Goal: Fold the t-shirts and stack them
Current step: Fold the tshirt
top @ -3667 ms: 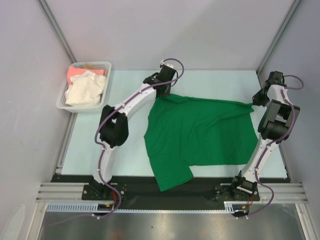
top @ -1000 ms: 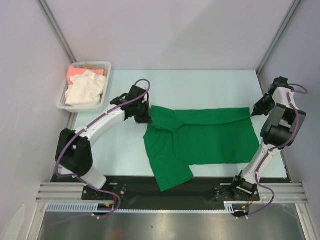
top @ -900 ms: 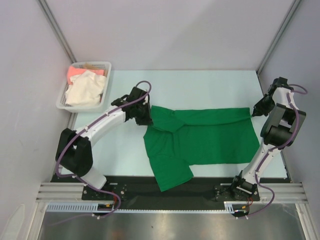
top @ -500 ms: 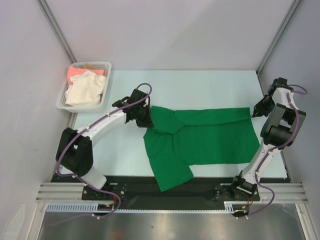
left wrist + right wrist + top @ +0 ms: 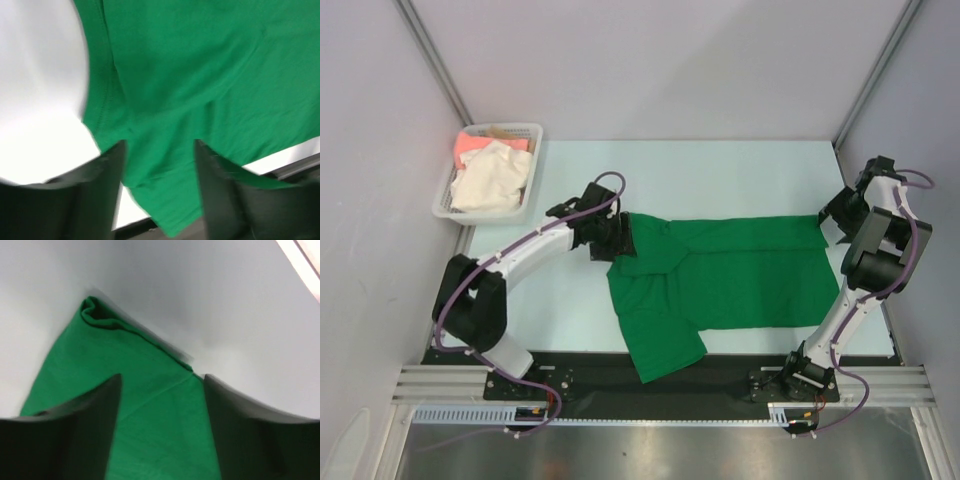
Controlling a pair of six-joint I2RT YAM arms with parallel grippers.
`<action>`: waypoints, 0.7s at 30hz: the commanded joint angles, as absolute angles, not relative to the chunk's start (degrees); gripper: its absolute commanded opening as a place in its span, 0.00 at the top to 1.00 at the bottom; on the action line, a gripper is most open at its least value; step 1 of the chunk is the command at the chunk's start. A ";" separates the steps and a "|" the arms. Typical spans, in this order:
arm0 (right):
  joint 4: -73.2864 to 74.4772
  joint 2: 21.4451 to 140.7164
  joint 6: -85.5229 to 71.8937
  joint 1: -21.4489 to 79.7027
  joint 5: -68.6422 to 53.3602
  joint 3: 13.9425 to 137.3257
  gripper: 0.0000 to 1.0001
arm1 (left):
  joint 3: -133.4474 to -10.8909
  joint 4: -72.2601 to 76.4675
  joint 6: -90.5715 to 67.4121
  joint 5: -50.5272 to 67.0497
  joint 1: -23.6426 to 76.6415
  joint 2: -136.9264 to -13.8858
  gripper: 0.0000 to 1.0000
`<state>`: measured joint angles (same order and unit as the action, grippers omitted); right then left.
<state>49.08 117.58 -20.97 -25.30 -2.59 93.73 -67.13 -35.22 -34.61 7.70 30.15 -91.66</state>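
The green t-shirt (image 5: 730, 275) lies on the table with its far edge folded over towards me and one sleeve pointing at the near edge. My left gripper (image 5: 616, 240) stands at its far left corner, open, and the cloth (image 5: 200, 75) lies loose under the spread fingers (image 5: 107, 190). At the far right corner my right gripper (image 5: 832, 222) is open too, hovering over the folded edge (image 5: 100, 365). A cream-white t-shirt (image 5: 490, 182) and a salmon-pink one (image 5: 472, 143) lie crumpled in the basket.
The white lattice basket (image 5: 506, 128) sits at the far left corner of the pale table (image 5: 720, 170). Grey walls close in on the left, back and right. A black rail and both arm bases run along the near edge.
Both grippers were shut on the green shirt's far corners and have now opened, letting the cloth go. The left gripper has edged a little left and nearer.
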 commanded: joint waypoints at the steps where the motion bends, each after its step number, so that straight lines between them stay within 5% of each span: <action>1: 45.37 112.25 -19.43 -25.66 -1.14 94.04 0.23 | -64.17 -33.32 -32.27 6.51 30.67 -85.37 0.30; 4: 39.65 111.18 -16.18 -24.70 -1.49 96.66 0.09 | -65.03 -32.01 -28.66 1.94 30.41 -83.15 0.24; 6: 41.29 115.46 -13.37 -23.47 -0.97 101.58 0.08 | -66.09 -29.46 -26.64 1.32 29.54 -83.49 0.20; 7: 41.66 117.05 -12.58 -23.12 -0.88 103.52 0.07 | -66.79 -27.79 -24.54 2.10 28.14 -84.28 0.06; 8: 41.66 118.20 -11.79 -22.85 -1.40 106.58 0.07 | -69.58 -26.82 -24.00 2.28 27.43 -86.03 0.02; 12: 40.96 122.07 -9.67 -21.88 -4.12 109.77 0.09 | -78.64 -27.33 -20.31 2.46 24.70 -98.65 0.11; 14: 40.69 124.18 -10.02 -21.97 -5.44 110.82 0.18 | -84.51 -28.38 -18.90 2.55 23.91 -102.90 0.29; 18: 41.39 127.08 -11.42 -21.97 -7.20 113.45 0.44 | -90.78 -29.70 -17.41 3.34 23.20 -110.73 0.48; 19: 42.01 127.70 -11.25 -21.89 -6.86 114.42 0.50 | -92.88 -31.27 -17.32 2.21 23.29 -112.74 0.48; 21: 43.15 128.76 -10.64 -21.80 -6.42 115.66 0.46 | -93.78 -31.55 -16.70 2.11 23.12 -113.81 0.41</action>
<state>41.54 127.74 -11.75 -21.63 -5.52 111.77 -89.84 -29.69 -19.35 2.83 23.22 -112.99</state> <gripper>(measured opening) 0.523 0.553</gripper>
